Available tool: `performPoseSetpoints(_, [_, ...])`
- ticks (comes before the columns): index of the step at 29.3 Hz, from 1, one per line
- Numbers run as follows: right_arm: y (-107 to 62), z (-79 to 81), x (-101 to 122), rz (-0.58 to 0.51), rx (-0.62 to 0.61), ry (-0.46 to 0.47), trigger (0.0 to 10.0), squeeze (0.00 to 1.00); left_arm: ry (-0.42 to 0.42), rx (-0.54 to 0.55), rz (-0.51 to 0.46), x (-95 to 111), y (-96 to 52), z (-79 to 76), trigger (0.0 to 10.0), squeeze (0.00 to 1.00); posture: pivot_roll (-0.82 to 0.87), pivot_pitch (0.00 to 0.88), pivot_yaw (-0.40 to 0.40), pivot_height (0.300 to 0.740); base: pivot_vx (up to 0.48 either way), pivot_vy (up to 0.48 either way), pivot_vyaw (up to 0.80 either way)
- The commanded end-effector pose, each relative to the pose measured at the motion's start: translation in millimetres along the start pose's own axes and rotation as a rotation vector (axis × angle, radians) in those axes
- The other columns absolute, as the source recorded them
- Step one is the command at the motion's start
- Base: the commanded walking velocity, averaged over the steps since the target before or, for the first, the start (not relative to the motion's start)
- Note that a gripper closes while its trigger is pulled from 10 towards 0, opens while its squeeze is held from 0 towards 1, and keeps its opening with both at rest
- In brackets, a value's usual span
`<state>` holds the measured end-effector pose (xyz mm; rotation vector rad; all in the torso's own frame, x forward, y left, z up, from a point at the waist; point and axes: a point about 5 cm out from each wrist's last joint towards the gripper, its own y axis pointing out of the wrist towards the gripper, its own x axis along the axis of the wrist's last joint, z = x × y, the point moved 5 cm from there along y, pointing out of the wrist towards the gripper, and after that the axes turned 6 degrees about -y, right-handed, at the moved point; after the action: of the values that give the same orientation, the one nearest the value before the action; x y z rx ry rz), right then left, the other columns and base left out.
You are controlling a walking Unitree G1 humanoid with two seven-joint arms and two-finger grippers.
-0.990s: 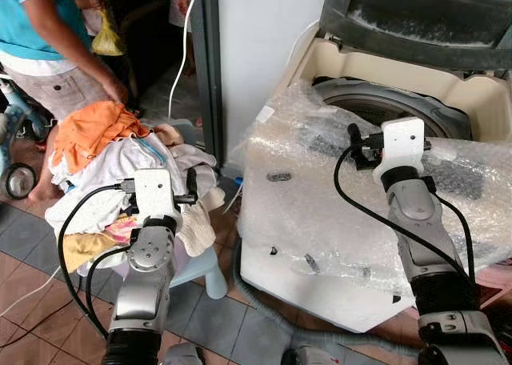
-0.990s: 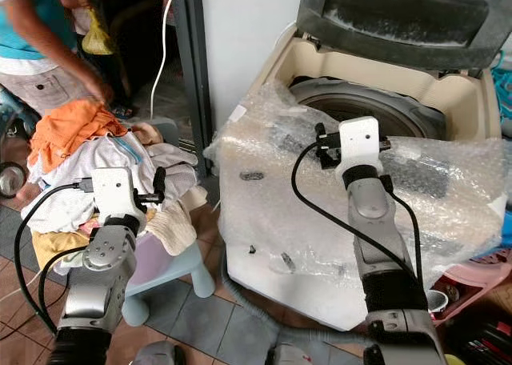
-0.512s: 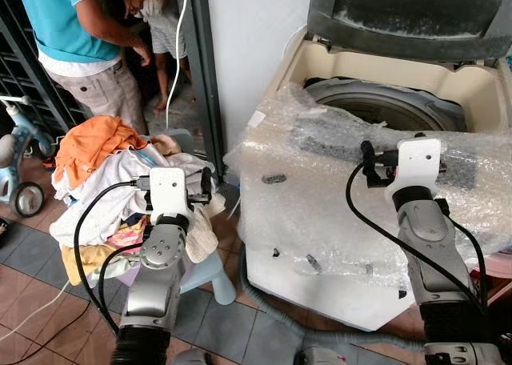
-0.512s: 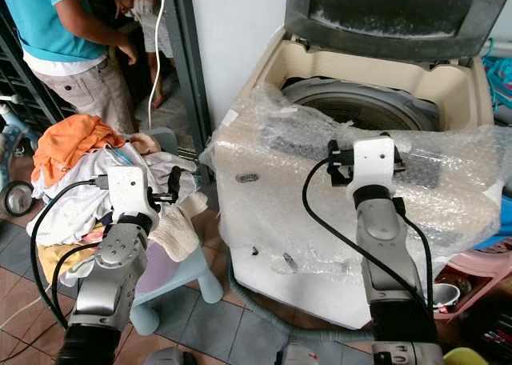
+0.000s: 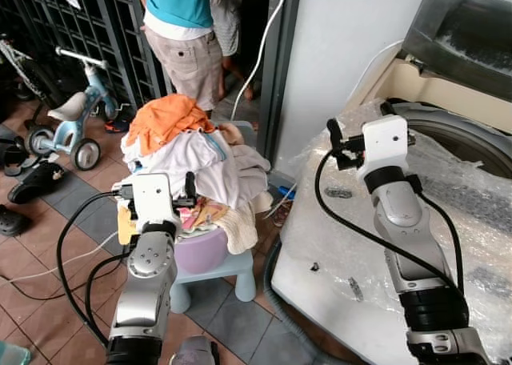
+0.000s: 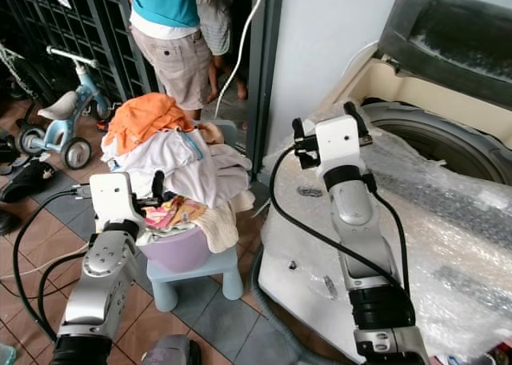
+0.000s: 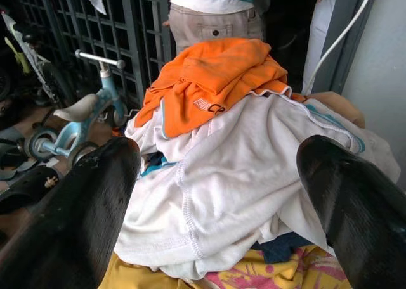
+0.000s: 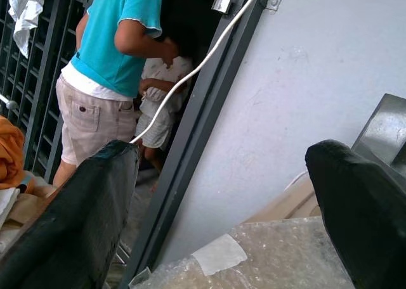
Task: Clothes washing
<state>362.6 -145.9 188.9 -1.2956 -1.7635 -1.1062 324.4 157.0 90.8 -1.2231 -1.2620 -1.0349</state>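
While a person [image 5: 188, 29] in a teal shirt stands in the doorway beyond, the robot faces a heap of laundry [image 5: 188, 161] piled in a lilac basin [image 5: 200, 251] on a small blue stool [image 5: 228, 270], which sits just left of the washing machine [image 5: 448, 141]. An orange garment [image 7: 212, 80] crowns the heap, draped over a white shirt [image 7: 235, 181], with yellow and patterned pieces spilling at the basin's edge. The left end effector [image 7: 235, 200] hovers just short of the heap, released and empty, its fingers [image 7: 82, 219] spread either side of the white shirt. The right end effector [image 8: 222, 213] hangs over the near corner of the washing machine, likewise spread and holding nothing, pointed toward the doorway. Bubble wrap [image 5: 472, 213] covers the washing machine's front, its lid [image 5: 464, 33] is raised and the drum [image 5: 472, 137] exposed. Loading appears to be at the reaching stage: nothing is yet in hand. Next, by this reading, the left arm must press into the heap, close on a garment, and carry it across to the drum. A tricycle [image 5: 68, 117] stands further left of the heap.
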Motion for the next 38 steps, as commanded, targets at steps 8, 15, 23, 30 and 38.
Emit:
performPoseSetpoints(8, [-4.4, 1.0, 3, -0.017, 0.034, 0.017, 10.0, 0.0, -0.022, -0.035, -0.005, 4, 2.5, -15.4, 10.0, 0.0, 0.01, 0.0, -0.023, 0.74, 0.0, 0.265, 0.0])
performPoseSetpoints(15, [-6.2, 14.5, 5, -0.029, 0.093, 0.042, 10.0, 0.0, 0.008, -0.038, -0.016, 4, -0.8, -11.7, 10.0, 0.0, 0.02, 0.0, -0.021, 0.74, 0.0, 0.476, 0.12])
performPoseSetpoints(23, [-6.2, 19.9, 6, -0.028, 0.1, 0.074, 10.0, 0.0, -0.021, -0.087, -0.054, 13, -0.4, -19.7, 10.0, 0.0, 0.02, 0.0, -0.012, 0.74, 0.0, 0.0, 0.8])
performPoseSetpoints(30, [-5.2, 23.6, 9, -0.036, 0.115, 0.104, 10.0, 0.0, -0.01, -0.071, -0.068, 16, -0.1, -17.6, 10.0, 0.0, 0.03, 0.0, -0.01, 0.74, 0.0, 0.0, 0.11])
performPoseSetpoints(38, [-7.7, 32.1, 8, -0.029, 0.149, 0.118, 10.0, 0.0, -0.018, -0.092, -0.061, 13, -3.6, -19.1, 10.0, 0.0, 0.03, 0.0, -0.012, 0.74, 0.419, 0.0, 0.0])
